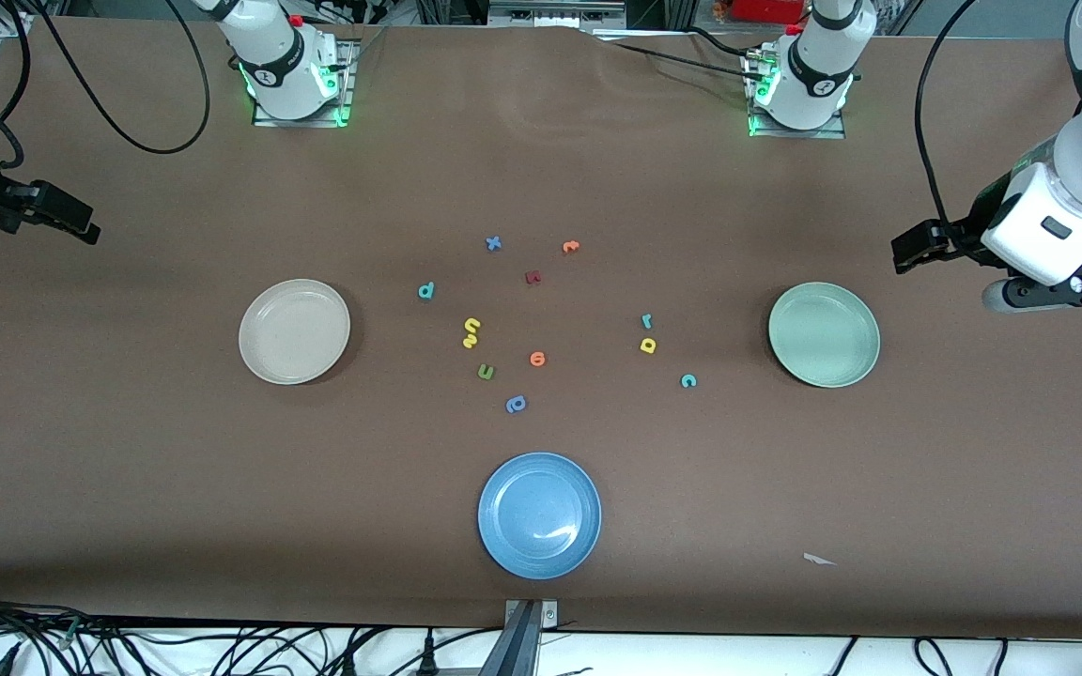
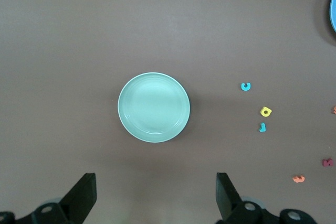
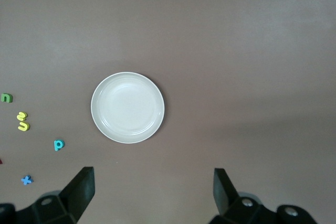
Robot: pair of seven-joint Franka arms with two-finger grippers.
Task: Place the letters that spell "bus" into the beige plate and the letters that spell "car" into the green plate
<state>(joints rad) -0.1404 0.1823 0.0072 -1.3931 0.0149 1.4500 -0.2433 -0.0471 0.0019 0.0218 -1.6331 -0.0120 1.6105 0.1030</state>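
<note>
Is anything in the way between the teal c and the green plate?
Nothing visible is. The teal c lies on bare table beside the green plate, toward the middle. The yellow a and teal r lie farther from the plate than the c.

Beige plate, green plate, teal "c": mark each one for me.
beige plate [image 1: 294, 330], front view, bare centre of the dish.
green plate [image 1: 824, 334], front view, bare centre of the dish.
teal "c" [image 1: 688, 380], front view, on the letter's curve.

place: robotics lab | evidence: two arm bases [image 1: 295, 70] bolted along top of frame, green status lights | brown table cover [image 1: 128, 451] fills frame | loose cables [image 1: 128, 648] along bottom edge, upper left
</note>
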